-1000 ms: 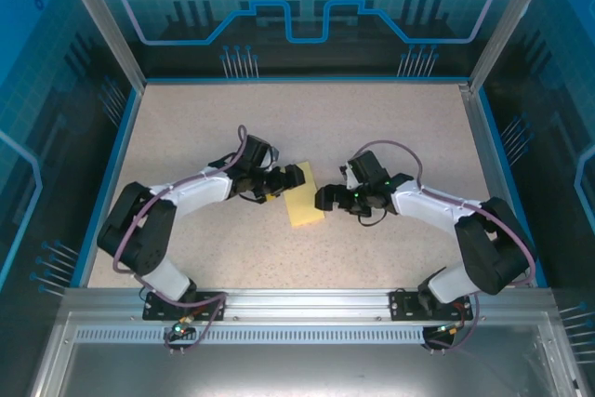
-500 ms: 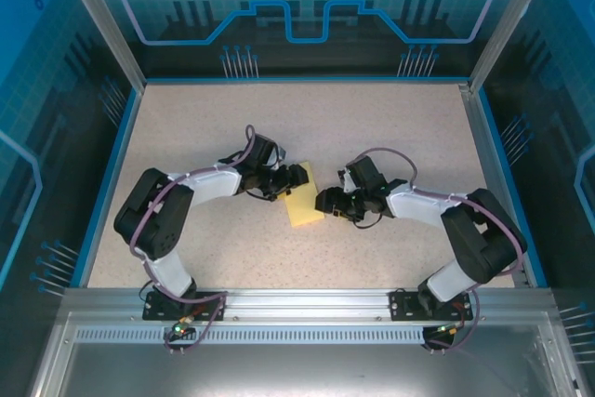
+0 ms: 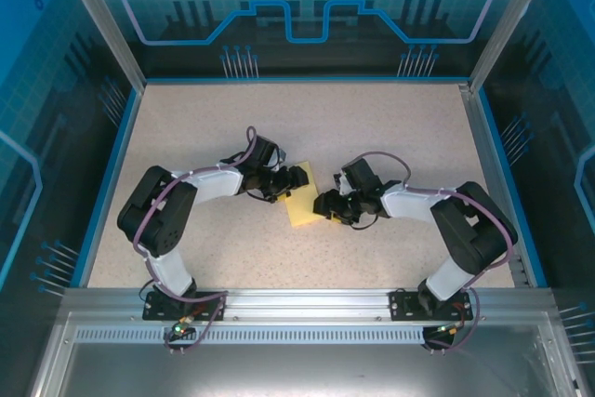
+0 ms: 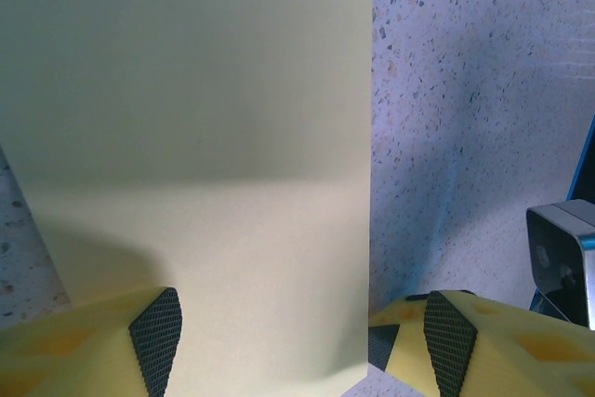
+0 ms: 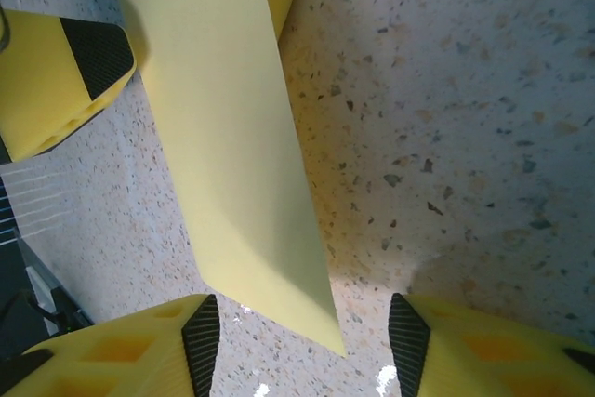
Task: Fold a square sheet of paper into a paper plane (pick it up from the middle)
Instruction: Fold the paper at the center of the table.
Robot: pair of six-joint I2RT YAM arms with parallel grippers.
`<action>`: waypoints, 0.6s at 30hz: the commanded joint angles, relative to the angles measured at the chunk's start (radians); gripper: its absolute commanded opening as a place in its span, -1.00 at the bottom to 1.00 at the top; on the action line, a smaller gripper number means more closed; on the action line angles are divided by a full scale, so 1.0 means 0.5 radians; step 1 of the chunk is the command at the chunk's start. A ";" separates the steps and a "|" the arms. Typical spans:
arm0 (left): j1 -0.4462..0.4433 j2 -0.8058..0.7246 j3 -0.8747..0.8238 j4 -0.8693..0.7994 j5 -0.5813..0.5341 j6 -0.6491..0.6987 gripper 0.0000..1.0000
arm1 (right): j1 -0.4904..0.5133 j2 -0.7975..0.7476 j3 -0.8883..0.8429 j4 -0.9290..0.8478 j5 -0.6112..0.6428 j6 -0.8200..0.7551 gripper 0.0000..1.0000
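The square sheet of paper (image 3: 304, 211), pale yellow, lies on the speckled table between my two grippers. My left gripper (image 3: 293, 182) is at its far-left edge, jaws open. In the left wrist view the sheet (image 4: 204, 137) reaches down between the fingertips (image 4: 153, 337), and my left gripper (image 4: 299, 341) is not pinching it. My right gripper (image 3: 325, 204) is at the sheet's right side, also open. In the right wrist view the sheet (image 5: 223, 137) runs as a slanted strip, its near corner inside my right gripper (image 5: 305, 341). A left finger (image 5: 65, 72) shows beyond.
The speckled table (image 3: 307, 127) stretches bare behind and beside the arms. A blue rim (image 3: 119, 174) and clear walls border it. A grey boxy part (image 4: 562, 248) sits at the right edge of the left wrist view.
Both grippers have narrowed, the right one more. My right gripper has slid left up to the sheet's edge. The left arm has drawn in a little.
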 commanded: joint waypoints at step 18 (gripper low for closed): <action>0.027 0.047 0.033 -0.007 0.012 0.010 0.48 | 0.027 -0.029 -0.029 -0.048 0.001 0.107 -0.62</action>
